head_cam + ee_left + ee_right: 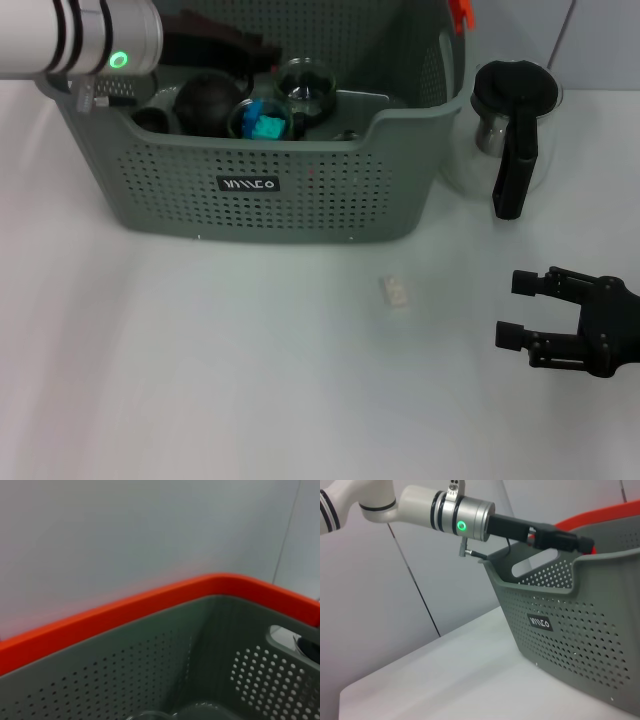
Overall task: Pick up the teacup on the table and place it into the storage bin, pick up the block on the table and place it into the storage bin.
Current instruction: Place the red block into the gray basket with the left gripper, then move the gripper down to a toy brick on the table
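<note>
Reaching over the storage bin (300,190) with my left arm, I judge the step in hand to be setting something down inside it. My left gripper (215,45) sits above the bin's far left part, its dark body stretched across the contents. I cannot tell whether its jaws are open or closed, or whether they grip anything; the fingertips are lost among dark items.

Inside the bin I see a glass teacup (303,85) near the middle, a second glass cup holding a blue block (268,126), and a dark round object (208,103) beside it. On the table (200,350) in front of the bin lies a small pale block (395,293), apart from everything else. A glass pot with a black lid and handle (512,130) stands just beside the bin's right wall.

To do this well, I should lower straight down, keep clear of the rim, and release only when the load rests low, since glass could knock against glass.

My left wrist view shows the orange rim (150,602) and the perforated inner wall, with the wall behind and glass rims at the bottom edge. My right gripper (530,310) hovers low over the table at the right, jaws open and empty, pointing toward the pale block.
</note>
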{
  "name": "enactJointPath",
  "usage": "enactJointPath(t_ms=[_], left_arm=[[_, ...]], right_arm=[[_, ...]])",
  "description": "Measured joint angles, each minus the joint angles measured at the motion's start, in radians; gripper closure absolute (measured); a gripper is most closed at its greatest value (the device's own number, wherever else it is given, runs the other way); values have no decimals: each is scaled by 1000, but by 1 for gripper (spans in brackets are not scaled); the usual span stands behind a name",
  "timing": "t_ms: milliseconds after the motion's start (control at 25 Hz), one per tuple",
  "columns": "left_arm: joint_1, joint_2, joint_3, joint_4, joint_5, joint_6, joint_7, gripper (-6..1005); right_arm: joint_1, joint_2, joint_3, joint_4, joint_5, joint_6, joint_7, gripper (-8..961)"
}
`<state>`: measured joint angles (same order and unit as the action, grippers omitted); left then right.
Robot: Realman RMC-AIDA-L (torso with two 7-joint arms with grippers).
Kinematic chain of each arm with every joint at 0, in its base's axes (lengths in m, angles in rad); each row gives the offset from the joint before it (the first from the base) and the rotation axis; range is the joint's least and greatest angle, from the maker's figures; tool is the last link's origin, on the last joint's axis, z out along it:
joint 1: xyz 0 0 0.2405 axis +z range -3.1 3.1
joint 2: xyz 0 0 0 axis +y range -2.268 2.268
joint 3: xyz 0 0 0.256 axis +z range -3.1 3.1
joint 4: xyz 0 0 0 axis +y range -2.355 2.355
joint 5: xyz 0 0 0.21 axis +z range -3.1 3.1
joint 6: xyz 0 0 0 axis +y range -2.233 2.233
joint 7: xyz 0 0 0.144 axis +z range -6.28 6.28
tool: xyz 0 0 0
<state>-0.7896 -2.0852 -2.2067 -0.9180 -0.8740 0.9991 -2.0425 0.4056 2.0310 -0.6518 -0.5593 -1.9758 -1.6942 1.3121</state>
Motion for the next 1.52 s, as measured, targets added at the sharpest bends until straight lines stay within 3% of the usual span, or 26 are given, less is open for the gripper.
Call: enactJointPath(t_ms=[80, 200, 320, 440, 520, 600, 680, 800, 920, 1080, 1240, 1280, 1520], left_arm=[[6, -6, 0, -15, 3, 3, -1, 681], [61, -41, -8, -139, -15, 32, 2, 673], [205, -83, -12, -345, -165, 104, 61, 665], [347, -84, -3, -407, -403, 216, 212, 513], [440, -76, -28, -344, -542, 306, 350, 411], [456, -72, -35, -310, -553, 329, 392, 334], [478, -57, -37, -202, -534, 398, 507, 258], [482, -47, -27, -59, -497, 491, 678, 163], [458, -53, -6, 36, -439, 508, 766, 108], [373, -80, 42, 145, -340, 423, 791, 92], [296, -84, 101, 243, -321, 334, 808, 94], [239, -86, 142, 309, -322, 265, 821, 95], [165, -92, 177, 402, -371, 138, 861, 117]], right_arm=[[0, 0, 0, 1, 0, 1, -1, 43], [0, 0, 2, -1, 0, 0, -1, 42], [0, 1, 3, -4, 1, 0, -1, 42], [-1, 1, 8, -4, 6, 0, -1, 42], [0, 1, 15, -6, 8, 3, -1, 42], [1, 1, 19, -7, 9, 3, 0, 42], [2, 2, 21, -8, 9, 2, 0, 42], [1, 1, 28, -8, 7, 2, 2, 42], [-1, -1, 30, -8, 6, -1, 6, 42], [-2, -1, 30, -8, 5, -2, 6, 41], [0, 0, 30, -8, 4, -3, 6, 41], [0, 0, 29, -8, 4, -2, 6, 41], [-4, 1, 29, -8, 5, -3, 6, 41]])
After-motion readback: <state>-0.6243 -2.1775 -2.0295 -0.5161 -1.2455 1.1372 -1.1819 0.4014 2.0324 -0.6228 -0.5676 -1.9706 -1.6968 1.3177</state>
